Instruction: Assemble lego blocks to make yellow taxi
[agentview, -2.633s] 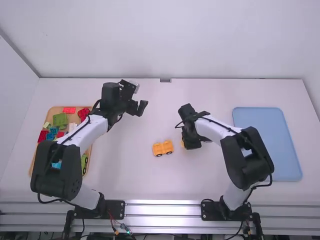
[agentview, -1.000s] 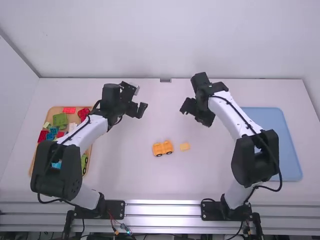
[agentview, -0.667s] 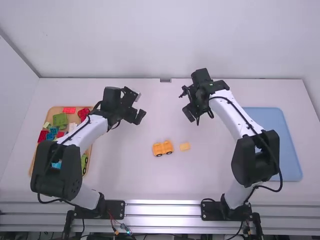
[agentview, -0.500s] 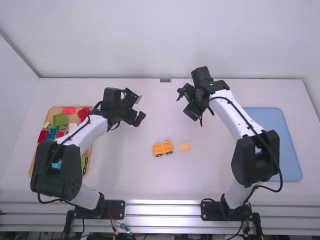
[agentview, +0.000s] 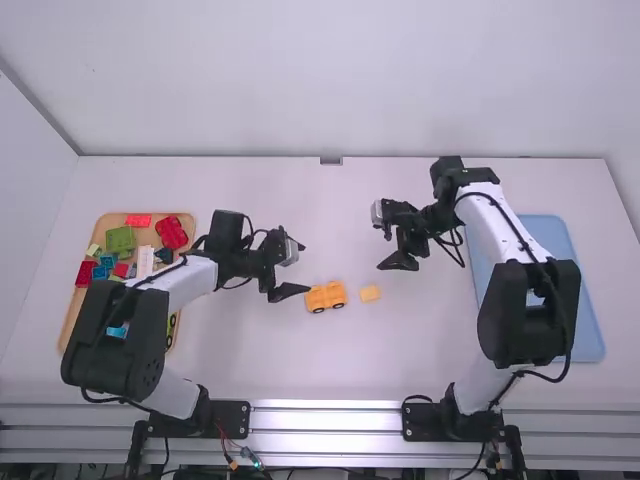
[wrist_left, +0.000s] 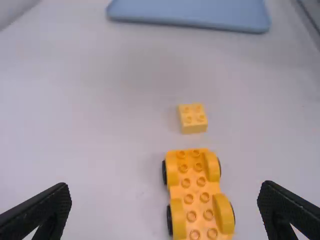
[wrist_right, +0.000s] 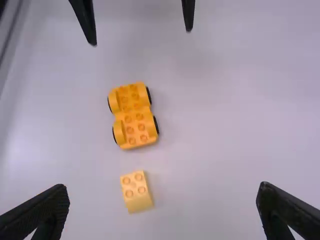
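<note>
Across the middle of the frame, your white bench (agentview: 240, 360) carries both pieces of the taxi, and what has changed is how your arms stand over them. Your right arm (agentview: 490, 225) has backed off toward the right of the high view; your left arm (agentview: 183, 285) has come down and inward from just above centre-left. The blue tray (agentview: 585, 300) lies at the right, partly behind the right arm. Your left hand (wrist_left: 165, 195) now hangs close by the wheeled orange-yellow base (agentview: 326, 296), its fingers spread with nothing between them. Your right hand (wrist_right: 164, 200) is spread and empty too, up and to the right of the pale yellow block (agentview: 370, 293). Base and block haven't shifted; they lie just beside each other, apart, near the centre. So you look set to steady the base with the left while the right fetches the block, which still needs seating squarely on the studs.
</note>
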